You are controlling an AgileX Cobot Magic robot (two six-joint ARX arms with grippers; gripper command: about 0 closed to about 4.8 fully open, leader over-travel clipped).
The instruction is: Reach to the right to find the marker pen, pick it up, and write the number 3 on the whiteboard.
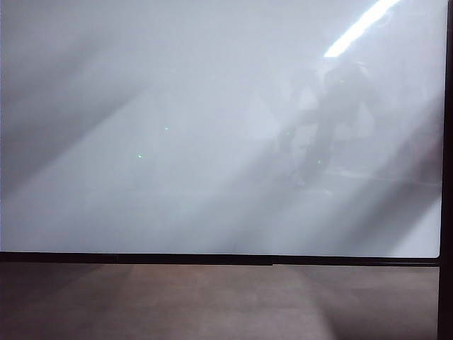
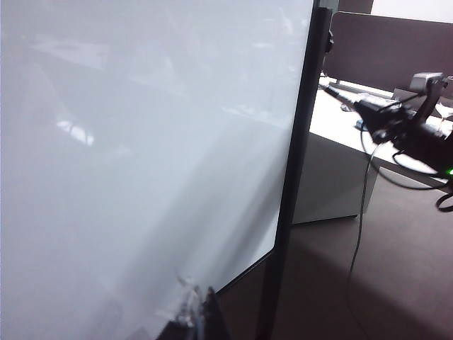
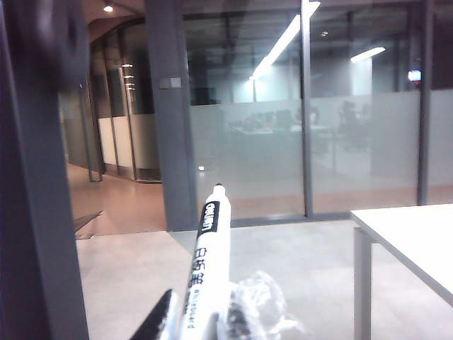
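In the exterior view the whiteboard (image 1: 177, 127) fills nearly the whole frame, its thin black frame running along the bottom and down the right edge, with brown-grey floor (image 1: 212, 304) below. Its glossy face carries only faint reflections (a ceiling light streak at upper right, a dim dark shape right of centre); neither arm appears directly here.

In the left wrist view the board takes the left and centre of the frame. The left gripper (image 2: 195, 312) shows only as a sliver at the bottom edge, so I cannot tell whether its fingers are open or closed. At the right edge the other arm (image 2: 410, 127) hangs near a white desk (image 2: 333, 170).

In the right wrist view the marker pen (image 3: 205, 262) rises from bottom centre, white barrel, dark tip uppermost, clamped between the fingers of the right gripper (image 3: 202, 322), pointing toward a glass-walled office.
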